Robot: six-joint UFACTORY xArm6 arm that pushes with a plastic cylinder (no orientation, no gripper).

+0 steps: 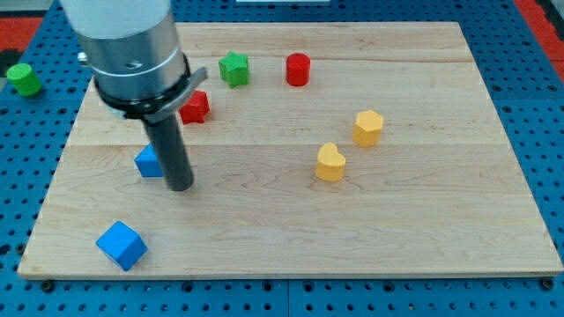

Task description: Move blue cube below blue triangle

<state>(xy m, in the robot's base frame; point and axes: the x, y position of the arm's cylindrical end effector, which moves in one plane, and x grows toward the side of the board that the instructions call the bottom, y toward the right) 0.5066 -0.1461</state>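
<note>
My tip (pixel 180 187) rests on the wooden desk (pixel 423 229) at the view's left, touching or just beside the right edge of the blue triangle (pixel 148 162), which the rod partly hides, so its pointing direction cannot be told. The blue cube (pixel 121 245) sits well below it, near the desk's bottom-left corner, turned diagonally so one corner aims toward the view's bottom; it has no long axis. Nothing lies between cube and triangle. A red block (pixel 195 106), a green star (pixel 233 68) and a red cylinder (pixel 298 69) stand toward the view's top; a yellow heart (pixel 330 163) and another yellow block (pixel 368 128) sit right of centre. A green cylinder (pixel 25 78) lies off the desk at upper left. There are no fingers, only the rod.
</note>
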